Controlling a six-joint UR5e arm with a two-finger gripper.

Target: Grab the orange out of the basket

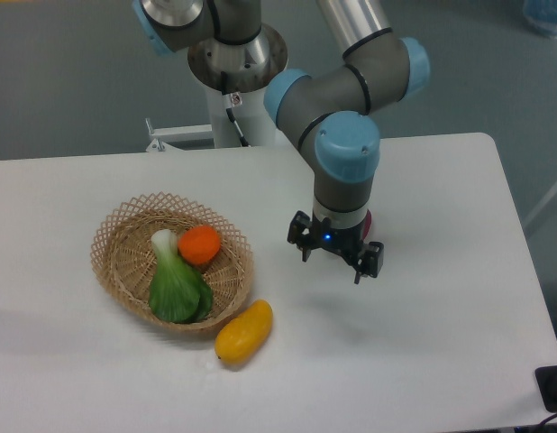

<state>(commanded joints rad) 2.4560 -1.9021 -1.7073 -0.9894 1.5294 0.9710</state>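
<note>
We count one basket (116,262) on one white table (441,343). We see one orange (200,244) and one green bok choy (177,287) in it. We see one yellow mango (243,332) beside it. We also count one robot arm (346,117) with one gripper (336,254).
</note>
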